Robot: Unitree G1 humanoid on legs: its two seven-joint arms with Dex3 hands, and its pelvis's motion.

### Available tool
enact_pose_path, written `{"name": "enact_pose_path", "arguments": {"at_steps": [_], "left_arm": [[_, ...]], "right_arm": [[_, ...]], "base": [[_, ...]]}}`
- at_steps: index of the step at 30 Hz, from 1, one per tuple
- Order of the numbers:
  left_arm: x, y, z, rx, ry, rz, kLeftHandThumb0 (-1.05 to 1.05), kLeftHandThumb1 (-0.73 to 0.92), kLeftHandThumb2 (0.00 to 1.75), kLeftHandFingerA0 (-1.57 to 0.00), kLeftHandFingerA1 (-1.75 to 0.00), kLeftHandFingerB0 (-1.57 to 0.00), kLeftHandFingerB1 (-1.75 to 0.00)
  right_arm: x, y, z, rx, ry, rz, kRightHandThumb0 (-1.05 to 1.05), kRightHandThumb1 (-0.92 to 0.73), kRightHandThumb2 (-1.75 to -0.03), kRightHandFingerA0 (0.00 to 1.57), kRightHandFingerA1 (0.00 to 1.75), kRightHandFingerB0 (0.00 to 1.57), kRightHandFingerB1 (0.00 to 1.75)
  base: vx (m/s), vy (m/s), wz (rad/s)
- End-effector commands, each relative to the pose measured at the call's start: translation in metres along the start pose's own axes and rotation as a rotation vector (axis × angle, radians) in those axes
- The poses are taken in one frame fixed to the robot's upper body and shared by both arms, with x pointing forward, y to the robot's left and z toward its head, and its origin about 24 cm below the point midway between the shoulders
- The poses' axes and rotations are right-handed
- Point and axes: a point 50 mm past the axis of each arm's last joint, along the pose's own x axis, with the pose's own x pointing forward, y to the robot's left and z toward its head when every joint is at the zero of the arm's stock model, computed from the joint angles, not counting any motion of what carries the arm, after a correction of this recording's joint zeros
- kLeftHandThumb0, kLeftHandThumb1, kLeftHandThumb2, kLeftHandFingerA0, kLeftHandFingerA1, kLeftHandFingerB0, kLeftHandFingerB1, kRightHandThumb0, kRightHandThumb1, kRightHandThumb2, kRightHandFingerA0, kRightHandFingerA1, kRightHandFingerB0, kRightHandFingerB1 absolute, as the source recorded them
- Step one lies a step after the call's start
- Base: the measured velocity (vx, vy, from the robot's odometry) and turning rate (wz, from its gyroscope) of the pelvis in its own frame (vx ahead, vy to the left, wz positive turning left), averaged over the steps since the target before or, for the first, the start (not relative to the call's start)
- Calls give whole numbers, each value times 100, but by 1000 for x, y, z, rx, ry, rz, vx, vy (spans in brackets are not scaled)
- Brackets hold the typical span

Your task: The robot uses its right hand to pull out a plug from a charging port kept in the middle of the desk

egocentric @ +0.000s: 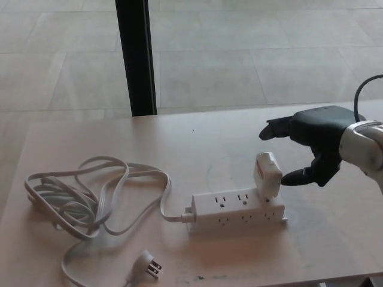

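**Approach to plug, grasp not yet made**

My right hand [314, 146] hovers spread beside the plug [267, 175], one fingertip [290, 177] at its right face; contact unclear. The plug sits tilted in the strip [236, 212] at mid-worktop [335, 239]. Next: close on both faces, pull upward. Its prongs are hidden; my left hand is out of view.
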Motion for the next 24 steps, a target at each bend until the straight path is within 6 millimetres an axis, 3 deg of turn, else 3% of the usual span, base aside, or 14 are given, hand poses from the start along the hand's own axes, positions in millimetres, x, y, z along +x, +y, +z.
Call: {"name": "enact_pose_path", "arguments": {"at_steps": [1,2,3,4,6,7,8,13,14,15,20,21,24], "left_arm": [[1,8,5,20,-20,18,-67,62,101,-70,-67,-51,-58],[1,8,5,20,-21,18,-67,77,63,-77,-60,-59,-46],[1,8,5,18,-20,20,-67,77,63,-77,-60,-59,-46],[0,8,5,9,-24,19,-67,77,63,-77,-60,-58,-46],[1,8,7,10,-31,14,-68,77,64,-78,-62,-58,-46],[1,8,7,8,-29,16,-68,77,63,-78,-62,-59,-48],[1,7,7,-1,-27,19,-67,77,63,-78,-60,-60,-47],[1,7,7,20,-27,17,-67,78,63,-78,-61,-58,-46],[1,7,7,22,-27,17,-67,78,63,-79,-61,-58,-46],[1,7,7,21,-24,20,-67,78,64,-79,-60,-59,-46],[2,6,8,0,-23,16,-67,78,64,-78,-62,-58,-47],[2,6,8,-9,-25,13,-66,79,63,-78,-61,-57,-46],[2,7,9,-4,-25,13,-68,79,64,-77,-61,-57,-46]], "right_arm": [[4,-7,1,-112,5,-14,-81,-68,-65,81,156,17,33],[5,-9,0,-120,12,-13,-86,-56,-91,89,132,13,43],[5,-10,0,-125,18,-15,-86,-56,-91,89,132,13,43],[7,-12,-1,-111,23,-11,-80,-69,-61,78,138,18,30],[8,-16,-1,-96,16,-29,-82,-60,-67,80,143,17,32],[9,-17,-1,-95,16,-30,-85,-56,-90,90,135,12,42],[9,-19,0,-94,13,-32,-83,-70,-61,80,153,15,32],[12,-27,8,-88,-17,-53,-82,-68,-61,84,162,19,33],[12,-29,11,-86,-27,-62,-83,-69,-61,79,158,18,34],[13,-31,14,-86,-34,-68,-86,-55,-92,89,134,11,44],[14,-36,19,-54,-60,-91,-89,-55,-92,88,131,14,46],[15,-36,19,-67,-52,-80,-86,-69,-63,76,134,16,36],[16,-31,19,-81,-28,-46,-84,-68,-62,80,129,20,31]], "base": [[0,0,0],[0,0,0],[0,0,0],[0,0,0],[0,0,0],[0,0,0],[0,0,0],[0,0,0],[0,0,0],[0,0,0],[0,0,0],[0,0,0],[0,0,0]]}}
